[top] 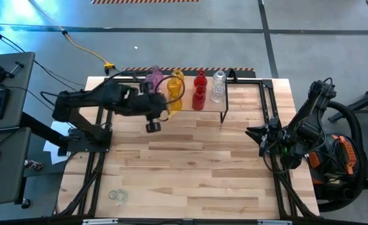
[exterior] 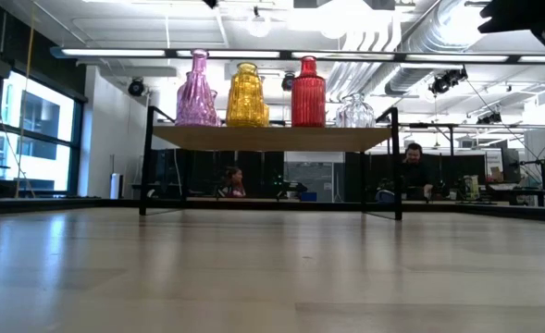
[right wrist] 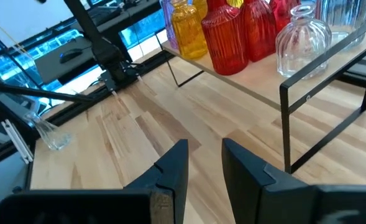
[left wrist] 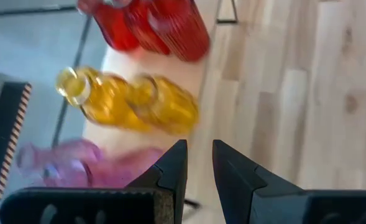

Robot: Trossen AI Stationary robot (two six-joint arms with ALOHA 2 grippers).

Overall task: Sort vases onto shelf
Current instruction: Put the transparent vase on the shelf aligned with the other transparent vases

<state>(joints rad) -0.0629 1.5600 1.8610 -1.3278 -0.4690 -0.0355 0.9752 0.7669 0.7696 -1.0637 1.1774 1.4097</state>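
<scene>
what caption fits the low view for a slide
Pink vase, yellow vase, red vase and clear vase lined up on the shelf.

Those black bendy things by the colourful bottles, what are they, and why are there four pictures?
They are two robot arms. One camera looks down from above, one sits level with the table, and one rides on each arm's wrist. The left gripper hangs beside the shelf, its fingers slightly apart, holding nothing. The right gripper waits at the table's right edge, also empty. On the shelf stand pink, yellow, red and clear vases. One clear vase lies alone near the table's front left corner.
</scene>
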